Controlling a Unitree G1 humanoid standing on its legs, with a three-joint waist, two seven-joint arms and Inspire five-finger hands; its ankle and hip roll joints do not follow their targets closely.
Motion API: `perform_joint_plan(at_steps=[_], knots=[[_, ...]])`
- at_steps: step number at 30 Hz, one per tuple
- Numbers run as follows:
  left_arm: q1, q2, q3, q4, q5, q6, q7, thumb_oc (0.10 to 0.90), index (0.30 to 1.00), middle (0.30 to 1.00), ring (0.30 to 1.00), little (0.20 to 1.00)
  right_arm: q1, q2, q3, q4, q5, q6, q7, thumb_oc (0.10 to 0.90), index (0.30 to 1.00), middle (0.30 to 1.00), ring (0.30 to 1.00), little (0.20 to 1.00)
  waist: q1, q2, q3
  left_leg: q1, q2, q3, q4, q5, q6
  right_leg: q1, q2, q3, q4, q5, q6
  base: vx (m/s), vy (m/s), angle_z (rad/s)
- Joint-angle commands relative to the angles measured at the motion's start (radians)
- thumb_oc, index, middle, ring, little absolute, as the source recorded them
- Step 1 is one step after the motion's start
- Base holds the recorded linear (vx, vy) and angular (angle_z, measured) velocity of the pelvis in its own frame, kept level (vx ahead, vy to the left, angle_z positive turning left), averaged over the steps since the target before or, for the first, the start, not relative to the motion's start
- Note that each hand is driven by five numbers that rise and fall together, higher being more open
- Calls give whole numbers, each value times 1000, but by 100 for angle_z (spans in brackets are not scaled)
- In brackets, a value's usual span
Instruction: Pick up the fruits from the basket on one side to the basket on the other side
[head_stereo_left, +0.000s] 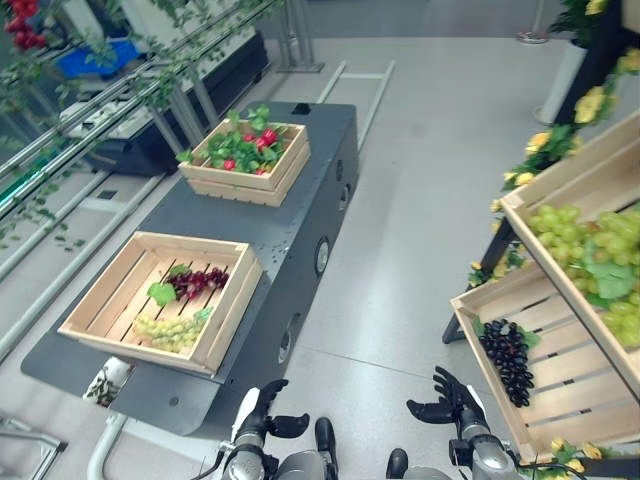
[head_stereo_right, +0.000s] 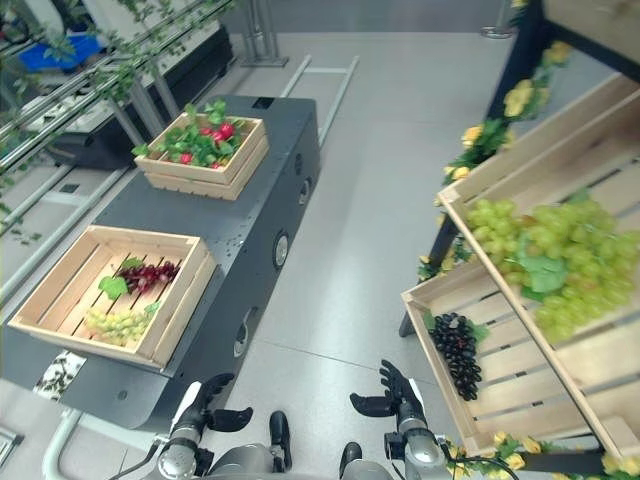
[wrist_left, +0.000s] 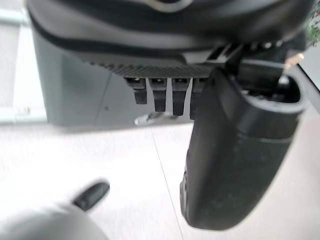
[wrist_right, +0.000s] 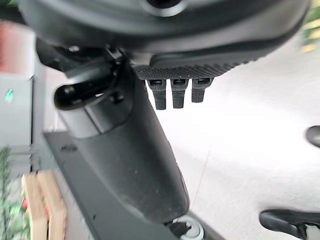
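Both hands hang low and empty: the left hand (head_stereo_left: 262, 408) sits just off the near end of the dark cart (head_stereo_left: 300, 190), the right hand (head_stereo_left: 452, 398) well away from the cart, on the shelf side. Each has its fingers loosely spread and its thumb standing out to the side, gripping nothing; the wrist views show straight fingers and floor beyond them.

On the cart stand two wooden crates. The near crate (head_stereo_left: 232, 308) holds two bunches, red grapes (head_stereo_left: 198, 282) and green grapes (head_stereo_left: 168, 330), lying side by side, the green one at the crate's near end. The far crate (head_stereo_left: 288, 158) at the cart's other end holds leafy red fruit, too tangled for me to count.

Across the aisle from the cart is a sloping wooden shelf with two trays. The lower tray (head_stereo_left: 478, 300) holds one bunch of black grapes (head_stereo_left: 506, 360), its long axis running across the slats toward the robot. The upper tray (head_stereo_left: 570, 180) carries a heap of green grapes (head_stereo_left: 590, 250), uncountable as bunches.

From where I stand, the black bunch lies just ahead and outward of the right hand, far nearer to it than to the left; the near crate's bunches lie ahead and outward of the left hand. Whichever fruit goes first, I'd guess the hand on its own side reaches forward and up to it.
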Motion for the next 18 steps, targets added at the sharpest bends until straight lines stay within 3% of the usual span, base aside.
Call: perform_joint_plan(at_steps=[1,3,6,10,12,15,17,18], knots=[[-19,-37,-21,-10,-28,-58,10,800,900,900,900,900,-59,10,33,-50,-45,-109,-37,800,900,900,900,900,5,1,-25,0,-41,-45,12,11,46,59,-21,51,66,-77,9,198,185,4],[-18,-29,-18,-4,-42,-83,-22,800,900,900,900,900,-49,25,30,-45,-44,-117,-35,800,900,900,900,900,20,-8,-50,32,-53,-57,8,-23,72,73,-40,19,82,-94,22,203,185,1],[-21,-24,-29,-9,-41,-68,-39,800,900,900,900,900,-47,44,33,-46,-47,-116,-42,800,900,900,900,900,42,-22,-65,55,-66,-87,5,-46,95,78,-62,-5,119,-106,42,157,153,20],[-41,-15,-38,-23,-33,-59,-28,800,900,900,900,900,-64,67,28,-49,44,-93,-26,800,900,900,900,900,56,-31,-70,65,-81,-105,10,-62,127,64,-98,-8,207,-120,69,118,192,33],[-55,-7,-44,-45,-27,-83,-11,800,900,900,900,900,-73,74,22,-58,79,-98,-18,800,900,900,900,900,59,-30,-69,66,-95,-119,12,-70,150,38,-126,1,299,-102,81,105,251,16],[-74,21,-51,-149,-17,-115,0,800,900,900,900,900,-56,63,17,-173,96,-102,-28,800,900,900,900,900,50,-29,-60,65,-143,-157,27,-92,193,-66,-193,52,577,1,96,108,294,16],[-69,42,-61,-215,-8,-117,-13,800,900,900,900,900,-32,47,18,-262,74,-98,-49,800,900,900,900,900,37,-23,-49,75,-162,-183,31,-101,208,-164,-198,93,730,39,95,78,214,37],[-68,60,-72,-269,7,-111,-20,800,900,900,900,900,-16,28,27,-344,53,-93,-59,800,900,900,900,900,22,-11,-37,73,-157,-201,36,-93,212,-245,-167,116,748,53,74,26,77,52]])
